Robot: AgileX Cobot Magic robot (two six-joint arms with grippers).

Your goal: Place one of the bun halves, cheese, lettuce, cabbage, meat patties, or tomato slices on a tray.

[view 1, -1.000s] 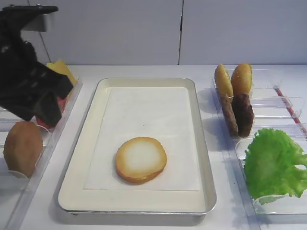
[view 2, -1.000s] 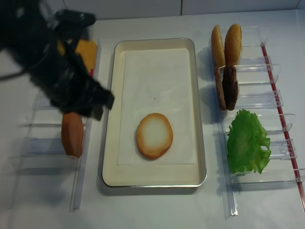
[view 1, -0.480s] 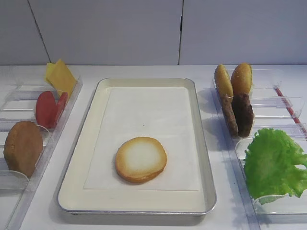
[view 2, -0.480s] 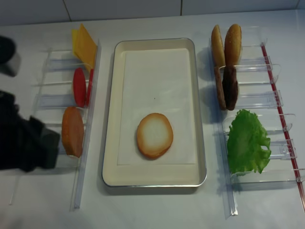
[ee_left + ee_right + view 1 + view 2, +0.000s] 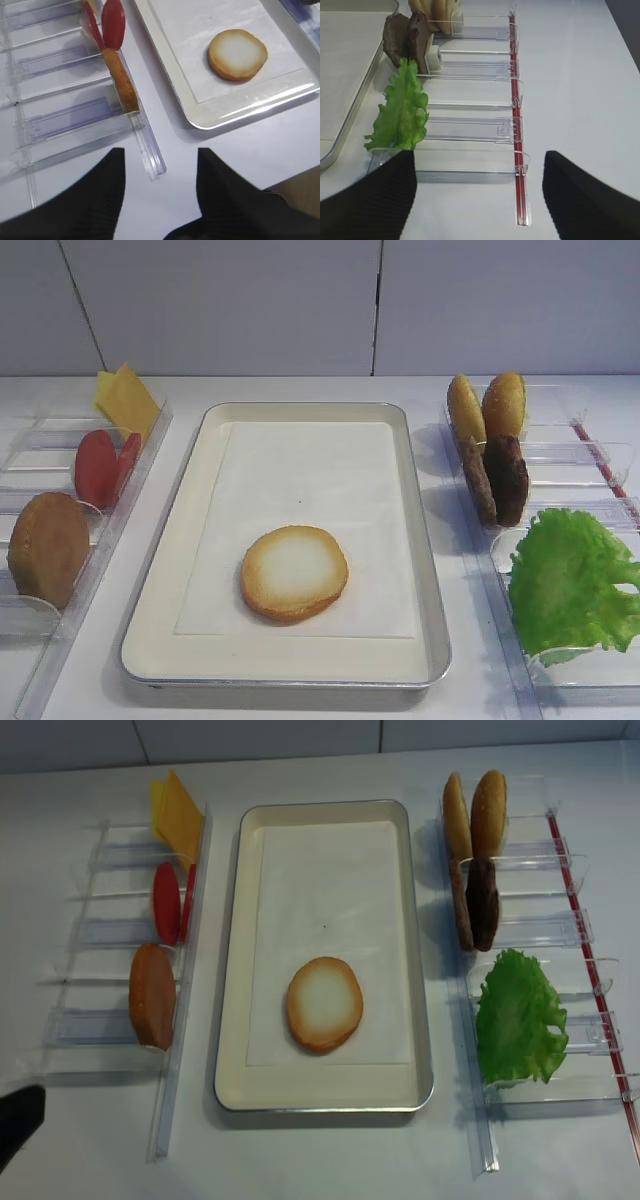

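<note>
A pale bun half (image 5: 294, 573) (image 5: 324, 1004) (image 5: 237, 54) lies flat on the paper in the tray (image 5: 160, 640) (image 5: 232, 1020), near its front. Cheese (image 5: 178, 815) and tomato slices (image 5: 168, 902) (image 5: 112, 22) stand in the left holders. Meat patties (image 5: 477, 903) (image 5: 407, 40) and lettuce (image 5: 515, 1017) (image 5: 402, 112) sit in the right holders. Cabbage is out of view. My left gripper (image 5: 160, 195) is open and empty over the table, in front of the left holders. Beyond the lettuce holder's near end, my right gripper (image 5: 477, 195) is open and empty.
A flat orange-brown patty stands in the left holders and two golden bun halves (image 5: 473, 815) in the right ones. A dark part of the left arm (image 5: 15, 1120) shows at the near left corner. The table's front edge (image 5: 300, 180) is close.
The left arm has drawn back from above the left holders toward the near left, leaving the high view. The bun half stays on the tray. The right gripper has not moved.
</note>
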